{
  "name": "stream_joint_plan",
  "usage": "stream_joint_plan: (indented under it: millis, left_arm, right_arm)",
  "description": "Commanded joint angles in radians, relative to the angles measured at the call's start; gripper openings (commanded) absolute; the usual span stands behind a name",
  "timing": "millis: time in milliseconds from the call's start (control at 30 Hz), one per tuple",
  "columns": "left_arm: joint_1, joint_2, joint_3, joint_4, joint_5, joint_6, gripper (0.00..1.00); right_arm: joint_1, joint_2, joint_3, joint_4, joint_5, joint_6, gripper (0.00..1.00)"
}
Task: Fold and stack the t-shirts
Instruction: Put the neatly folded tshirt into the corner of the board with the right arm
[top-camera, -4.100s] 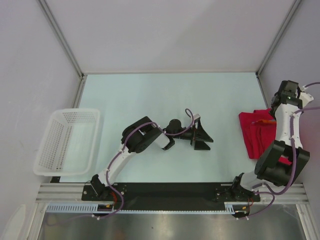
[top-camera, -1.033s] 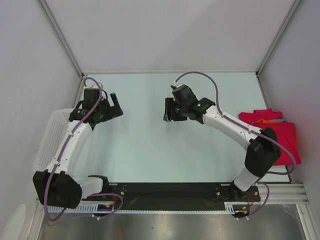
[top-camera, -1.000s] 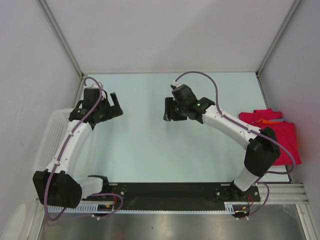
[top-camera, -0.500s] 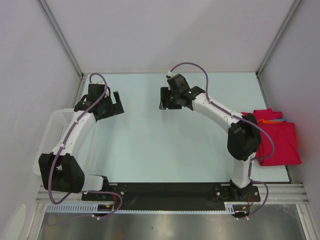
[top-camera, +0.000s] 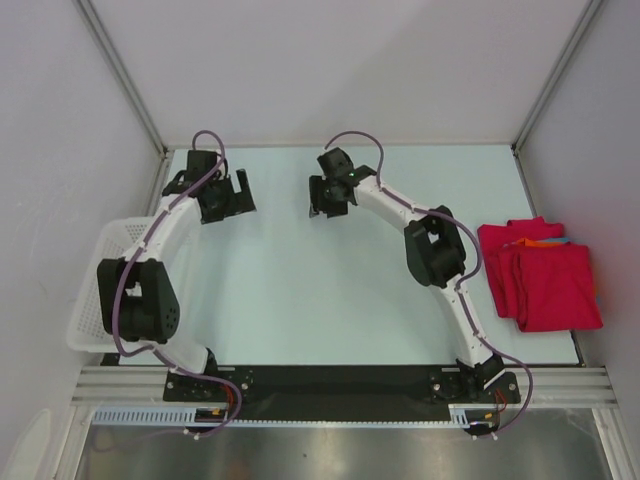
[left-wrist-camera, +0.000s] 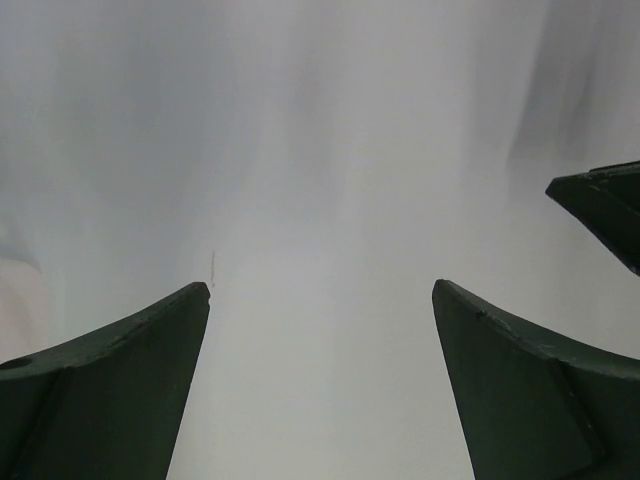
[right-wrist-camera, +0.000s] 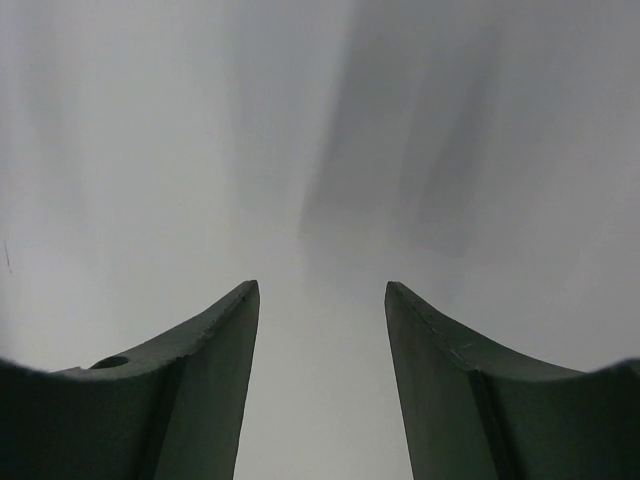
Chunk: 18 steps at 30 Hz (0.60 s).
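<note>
Plainly we hold our left gripper (top-camera: 240, 192) and right gripper (top-camera: 316, 198), both gaping and empty, by the far edge of the pale green table (top-camera: 300, 300), while the folded crimson red cloth t-shirts (top-camera: 545, 285) lie at its right edge, nearer our right arm (top-camera: 435, 250).

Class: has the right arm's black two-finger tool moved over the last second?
Yes. The right arm's black two-finger tool moved toward the table's far edge and left, away from the red cloth t-shirts.
</note>
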Motion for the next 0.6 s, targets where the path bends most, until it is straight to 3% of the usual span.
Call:
stream_joint_plan:
  millis: [0, 433, 567]
  left_arm:
    - [0.005, 0.029, 0.014, 0.038, 0.136, -0.04, 1.0]
    - [-0.03, 0.077, -0.066, 0.069, 0.17, -0.057, 1.0]
    - [-0.03, 0.057, -0.063, 0.071, 0.162, -0.055, 1.0]
  right_arm:
    - [-0.02, -0.014, 0.056, -0.014, -0.016, 0.031, 0.59]
    - [-0.012, -0.048, -0.016, 0.002, 0.055, 0.049, 0.56]
    - [-0.009, -0.088, -0.043, 0.011, 0.078, 0.052, 0.6]
